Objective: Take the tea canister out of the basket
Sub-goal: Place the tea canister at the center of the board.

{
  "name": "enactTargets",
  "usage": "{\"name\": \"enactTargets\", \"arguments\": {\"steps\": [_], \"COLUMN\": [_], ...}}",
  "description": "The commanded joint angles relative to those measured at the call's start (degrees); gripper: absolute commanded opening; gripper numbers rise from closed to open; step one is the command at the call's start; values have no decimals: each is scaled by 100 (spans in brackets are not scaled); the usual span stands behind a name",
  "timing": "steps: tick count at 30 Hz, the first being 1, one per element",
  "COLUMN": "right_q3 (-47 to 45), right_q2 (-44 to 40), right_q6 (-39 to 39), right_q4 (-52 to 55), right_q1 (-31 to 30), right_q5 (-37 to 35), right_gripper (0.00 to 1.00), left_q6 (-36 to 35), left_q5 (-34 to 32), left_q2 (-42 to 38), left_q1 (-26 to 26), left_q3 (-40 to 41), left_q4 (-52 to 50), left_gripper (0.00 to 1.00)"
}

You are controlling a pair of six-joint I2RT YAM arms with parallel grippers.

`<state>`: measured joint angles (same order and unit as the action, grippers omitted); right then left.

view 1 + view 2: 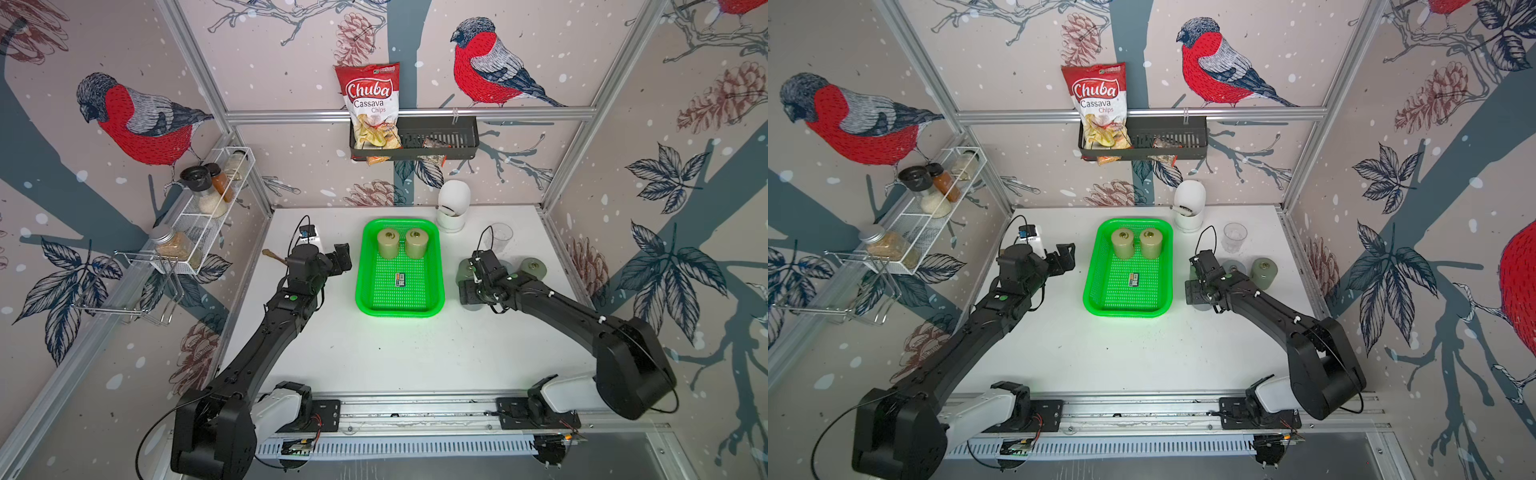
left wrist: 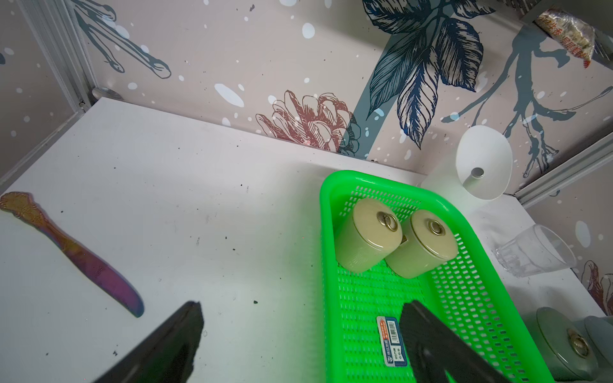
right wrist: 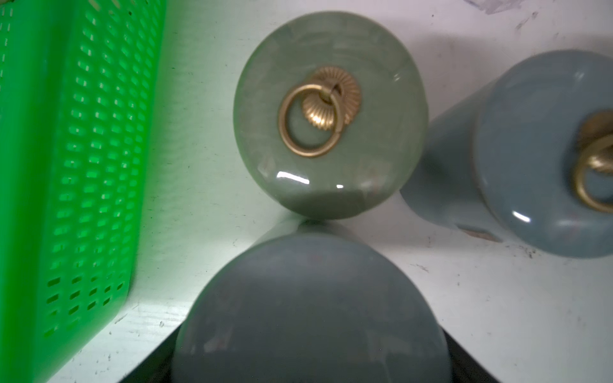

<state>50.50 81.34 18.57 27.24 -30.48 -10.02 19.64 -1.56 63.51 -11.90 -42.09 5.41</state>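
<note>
R gripper (image 3: pixel 310 354) is clamped on a grey-green tea canister (image 3: pixel 306 315), 1 black finger on each side. That canister is outside the basket (image 1: pixel 399 312), over the white table (image 1: pixel 395 353) just R of it. Can't tell if it's lifted or resting.

Just past it in the R wrist view a 2nd canister (image 3: pixel 330 112) stands upright w/ a brass ring flat on its lid. A 3rd canister (image 3: pixel 530 159), bluer, stands near that 1, farther from the basket.

Inside the basket, at the far end, a 4th canister (image 1: pixel 388 243) and a 5th canister (image 1: pixel 417 243) stand upright just beside each other. A small label (image 1: pixel 400 279) lies on the mesh mid-basket.

L gripper (image 2: pixel 302 306) is spread wide, holding nothing. It hangs at the basket's L side, both fingers over the table.

A knife (image 2: pixel 76 255) lies on the table L of it. A clear glass (image 1: pixel 500 237) stands R of the basket's far end.
</note>
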Motion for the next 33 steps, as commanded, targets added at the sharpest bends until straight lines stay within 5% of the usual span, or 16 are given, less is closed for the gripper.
{"name": "enactTargets", "arguments": {"steps": [1,15,27,33], "right_q3": [-66,-233,-256,-268], "right_q2": [71,303,393,400], "right_q6": [116,94,44,13], "right_q4": [-485,-685,-660,-624], "right_q1": [6,25,29,26], "right_q5": [8,-82,-9,-11], "right_gripper": [0,0,60,76], "left_q6": [-9,-30,-47,-48], "left_q5": [-40,-64,-72,-58], "left_q2": [-5,-68,-102,-102], "left_q1": [-31,-32,-32,-31], "left_q3": [-52,-83,-103,-141], "left_q4": [74,-9,-52,-66], "left_gripper": [97,97,97,97]}}
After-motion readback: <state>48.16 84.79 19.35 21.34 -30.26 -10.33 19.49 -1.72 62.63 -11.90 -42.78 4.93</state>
